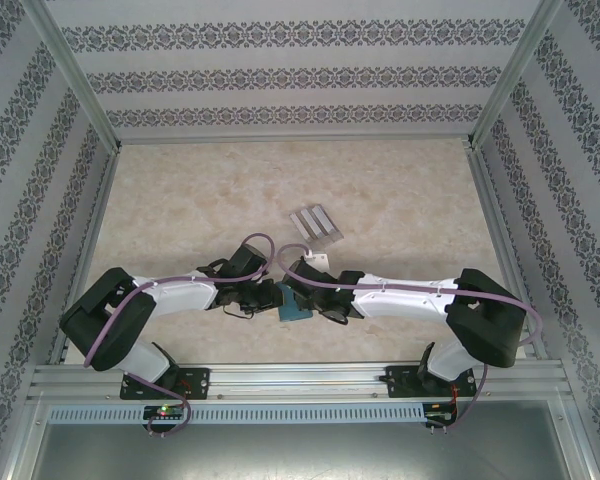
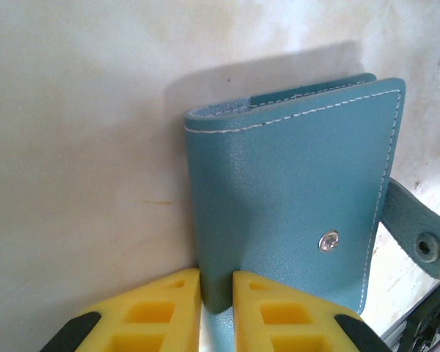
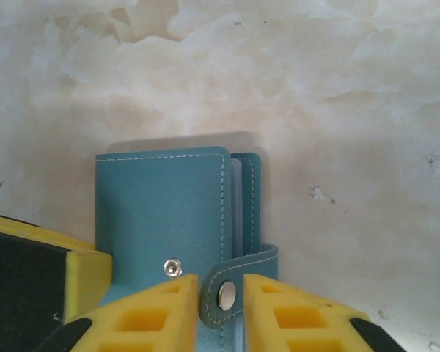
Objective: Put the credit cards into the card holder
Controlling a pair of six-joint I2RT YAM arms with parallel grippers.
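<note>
The card holder [image 1: 292, 303], a teal-blue folding wallet, sits between both grippers near the table's front middle. My left gripper [image 2: 216, 297] is shut on the wallet's [image 2: 286, 191] folded lower-left edge. In the right wrist view, the wallet [image 3: 158, 213] lies closed, with its snap tab [image 3: 224, 290] folded over the front. My right gripper [image 3: 221, 304] stands slightly open around that tab, with thin gaps beside it. Three grey credit cards [image 1: 315, 224] lie in a fanned row farther back on the table, clear of both grippers.
The table top [image 1: 180, 200] is pale marble-patterned, fenced by metal rails [image 1: 85, 230] and patterned walls on three sides. The left gripper's yellow finger [image 3: 29, 271] shows beside the wallet in the right wrist view. Both arms meet at the front centre.
</note>
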